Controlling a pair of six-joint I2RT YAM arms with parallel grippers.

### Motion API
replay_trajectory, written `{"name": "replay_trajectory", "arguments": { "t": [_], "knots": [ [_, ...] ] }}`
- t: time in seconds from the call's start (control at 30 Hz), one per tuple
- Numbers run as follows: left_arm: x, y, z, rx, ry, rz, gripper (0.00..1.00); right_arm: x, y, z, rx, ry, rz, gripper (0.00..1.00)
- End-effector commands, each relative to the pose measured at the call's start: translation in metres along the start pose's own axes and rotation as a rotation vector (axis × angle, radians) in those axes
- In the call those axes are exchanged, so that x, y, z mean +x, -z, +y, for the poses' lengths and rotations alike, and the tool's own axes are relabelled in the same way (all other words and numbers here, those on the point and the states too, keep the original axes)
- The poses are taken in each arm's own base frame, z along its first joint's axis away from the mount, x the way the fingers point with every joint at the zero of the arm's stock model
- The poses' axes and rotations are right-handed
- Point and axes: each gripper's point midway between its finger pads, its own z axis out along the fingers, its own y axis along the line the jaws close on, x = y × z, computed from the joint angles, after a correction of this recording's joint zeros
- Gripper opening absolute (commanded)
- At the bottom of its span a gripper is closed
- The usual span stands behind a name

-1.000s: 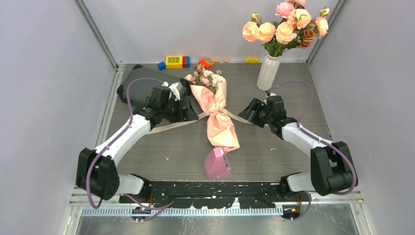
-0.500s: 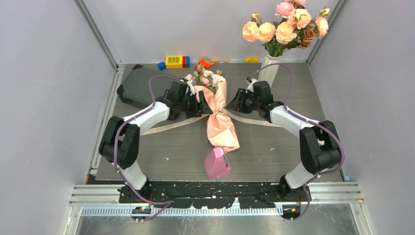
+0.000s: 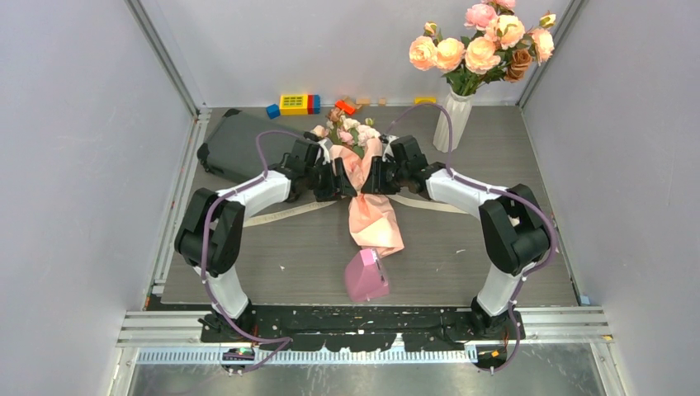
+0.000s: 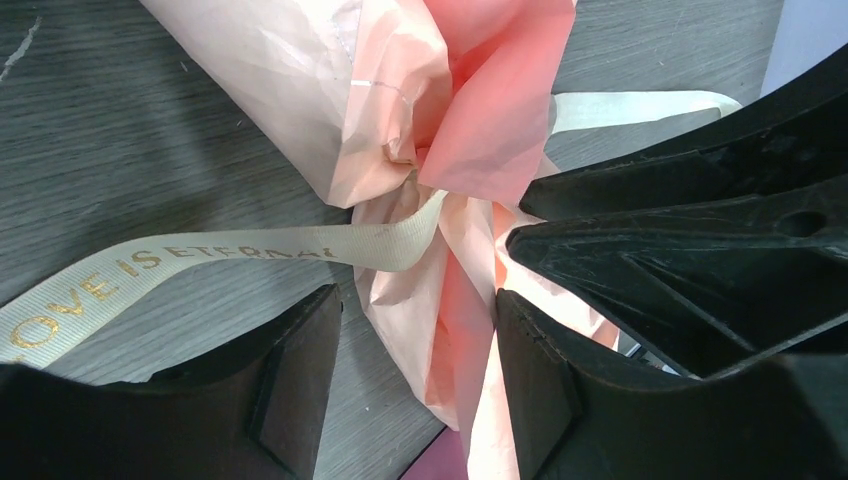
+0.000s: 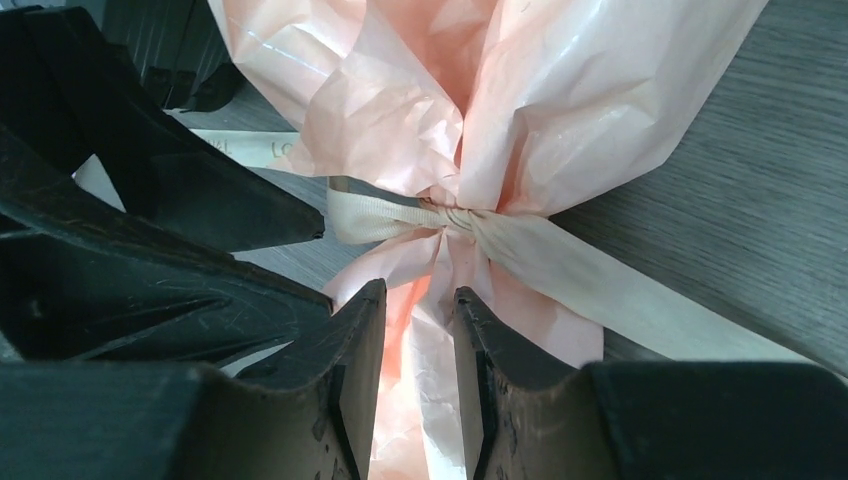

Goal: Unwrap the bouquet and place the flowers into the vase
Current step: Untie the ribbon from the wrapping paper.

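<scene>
Two black grippers meet over the bouquet, a long bundle of pale pink wrapping paper. It lies mid-table on the grey wood-grain table, open end toward 11 o'clock and crumpled tail toward 6 o'clock. The left gripper reaches in from 9 o'clock and the right gripper from 3 o'clock, and the two nearly touch at the bundle's tied waist.

A beige ribbon is knotted around that waist. Gold capitals on it read "LOVE IS ETERNAL" in the left wrist view. Its loose tails lie flat on the table, toward 8 o'clock and 4 o'clock.

The left gripper's fingers stand apart astride the paper just below the knot, with bare table showing between one finger and the paper. The right gripper's fingers are drawn close, and pink paper fills the narrow gap between them. Whether they actually pinch it cannot be told.

The flowers, small pink, cream and brown roses, poke from the bundle's open end. The vase, tall, white and ribbed, stands well apart at 2 o'clock from the bouquet, near the table's far edge. It holds a cluster of larger peach-orange roses.

A small solid pink wedge sits just beside the tail at 6 o'clock. Yellow, blue and red toy blocks line the far edge at 11 o'clock. A flat dark grey case lies at 10 o'clock. No lettering on these is legible.
</scene>
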Motion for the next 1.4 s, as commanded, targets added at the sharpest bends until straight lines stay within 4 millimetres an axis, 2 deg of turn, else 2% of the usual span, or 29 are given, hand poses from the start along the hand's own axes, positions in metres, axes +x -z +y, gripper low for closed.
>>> {"name": "replay_trajectory", "arguments": {
  "t": [0.0,0.2,0.43,0.77,0.83,0.9,0.93,1.0,1.17,1.37],
  "knots": [
    [-0.013,0.0,-0.011,0.023,-0.027,-0.035,0.6,-0.015,-0.006,0.004,0.042,-0.014,-0.058,0.36],
    [-0.011,-0.004,-0.007,0.016,-0.034,-0.029,0.6,-0.02,-0.008,-0.007,0.131,-0.015,-0.097,0.36],
    [-0.011,-0.007,-0.006,0.013,-0.037,-0.023,0.61,-0.026,-0.012,-0.008,0.153,-0.002,-0.112,0.37],
    [-0.011,-0.015,-0.013,0.032,-0.049,-0.017,0.64,-0.015,-0.028,-0.013,0.175,0.014,-0.083,0.35],
    [-0.009,-0.017,-0.013,0.034,-0.051,-0.011,0.58,-0.014,-0.029,-0.013,0.179,0.013,-0.081,0.31],
    [-0.007,-0.019,-0.012,0.03,-0.054,-0.008,0.43,-0.014,-0.029,-0.013,0.184,0.01,-0.083,0.19],
    [-0.007,-0.02,-0.01,0.024,-0.057,-0.009,0.36,-0.014,-0.028,-0.014,0.19,0.007,-0.085,0.09],
    [-0.006,-0.02,-0.007,0.012,-0.06,-0.008,0.25,-0.016,-0.024,-0.015,0.204,-0.001,-0.104,0.01],
    [0.0,-0.019,0.004,-0.029,-0.065,0.005,0.0,-0.032,-0.004,-0.018,0.254,-0.03,-0.204,0.0],
    [0.008,-0.015,0.018,-0.09,-0.056,0.004,0.0,-0.045,0.019,-0.027,0.308,-0.078,-0.339,0.0]
  ]
}}
